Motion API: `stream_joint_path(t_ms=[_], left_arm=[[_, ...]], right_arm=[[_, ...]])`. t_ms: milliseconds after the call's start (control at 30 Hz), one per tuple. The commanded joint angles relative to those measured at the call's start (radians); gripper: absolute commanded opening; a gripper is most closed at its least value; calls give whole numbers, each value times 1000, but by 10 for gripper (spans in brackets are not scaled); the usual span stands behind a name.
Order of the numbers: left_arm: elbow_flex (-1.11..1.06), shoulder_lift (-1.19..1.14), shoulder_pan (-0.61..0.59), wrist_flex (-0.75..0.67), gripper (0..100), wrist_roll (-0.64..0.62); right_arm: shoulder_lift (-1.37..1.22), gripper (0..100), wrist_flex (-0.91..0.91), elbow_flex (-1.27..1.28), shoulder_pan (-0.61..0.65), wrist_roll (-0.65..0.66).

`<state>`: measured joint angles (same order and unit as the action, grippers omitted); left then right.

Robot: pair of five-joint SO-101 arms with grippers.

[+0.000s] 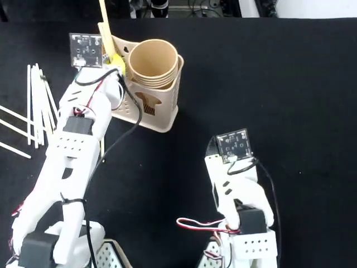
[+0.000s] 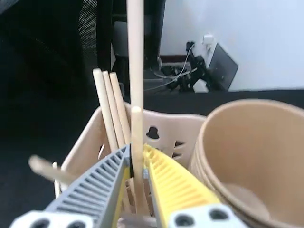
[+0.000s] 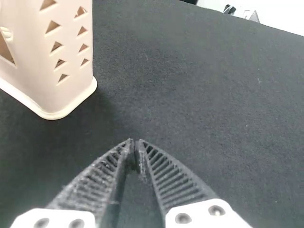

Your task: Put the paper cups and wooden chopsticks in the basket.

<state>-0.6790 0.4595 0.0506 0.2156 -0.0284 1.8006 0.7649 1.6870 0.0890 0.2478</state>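
A beige basket [image 1: 159, 114] stands at the back of the table with a stack of paper cups [image 1: 153, 60] in it. My left gripper [image 1: 115, 62] sits at the basket's left end, shut on an upright wooden chopstick [image 1: 103, 17]. In the left wrist view the grey and yellow fingers [image 2: 164, 173] clamp that chopstick [image 2: 135, 71] over the basket [image 2: 164, 128], beside a few chopsticks [image 2: 110, 107] standing inside and the cups [image 2: 251, 152]. Several more chopsticks [image 1: 36, 106] lie on the table at the left. My right gripper [image 3: 135, 148] is shut and holds nothing, low over the cloth in front of the basket [image 3: 52, 57].
Black cloth covers the table [image 1: 290, 84], with open room to the right of the basket. The left arm [image 1: 72, 151] stretches across the space beside the loose chopsticks. Cables and equipment lie beyond the table's far edge.
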Motion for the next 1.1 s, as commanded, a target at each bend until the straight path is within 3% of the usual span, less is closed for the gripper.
stream_joint_path(t_ms=[0,67,167,400,567,833,1067], left_arm=[[5,40,8,-9,48,17],[16,40,2,20,126,-3],[33,40,-12,60,213,-129],[148,152,-68,226,221,-212],[352,284,-183,506,220,-315],[734,213,-529,985,223,-327],[776,-141,-832,1008,224,-229]], right_arm=[[50,13,-3,-2,9,9],[50,13,-3,-2,9,9],[50,13,-5,-2,9,9],[50,13,-5,-2,9,11],[50,13,-5,-2,9,11],[50,13,-5,-2,9,11],[50,13,-3,-2,9,11]])
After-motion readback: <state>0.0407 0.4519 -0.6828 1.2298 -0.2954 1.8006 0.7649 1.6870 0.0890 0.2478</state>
